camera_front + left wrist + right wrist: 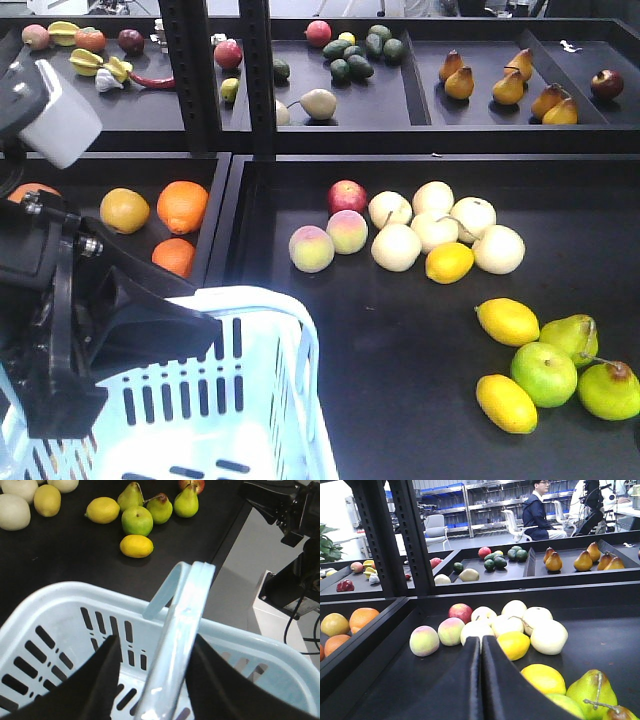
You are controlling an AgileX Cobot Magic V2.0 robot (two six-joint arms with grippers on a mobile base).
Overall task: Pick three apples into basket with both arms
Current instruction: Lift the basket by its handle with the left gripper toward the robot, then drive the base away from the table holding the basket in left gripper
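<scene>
At the far left of the front view the left arm (50, 115) reaches down to the basket (265, 400). The basket fills the lower left corner, in front of the oranges (182, 205). Only the left wrist view shows the grasp: the left gripper (157, 640) is clenched on the basket's two loop handles (182, 615), which are pressed together, with a black finger (105, 680) on each side.

In the middle of the front view a pinkish-red apple (347, 196) touches two peaches (311, 248), just beside a cluster of pale round fruits (440, 225). The right wrist view shows this same cluster from low down. There the right gripper (481, 650) has its fingers closed flat against each other with nothing between them, low over the black tray (410, 690).

At the lower right of the front view lie lemons (507, 321), a green apple (543, 373) and green pears (608, 390). The left wrist view shows a blushed red apple (191, 484) just beyond those pears, cut by the top edge; the front view does not reach it. On the back shelf, upper right of the front view, a dark red apple (606, 84) sits near brown-yellow pears (510, 88).
</scene>
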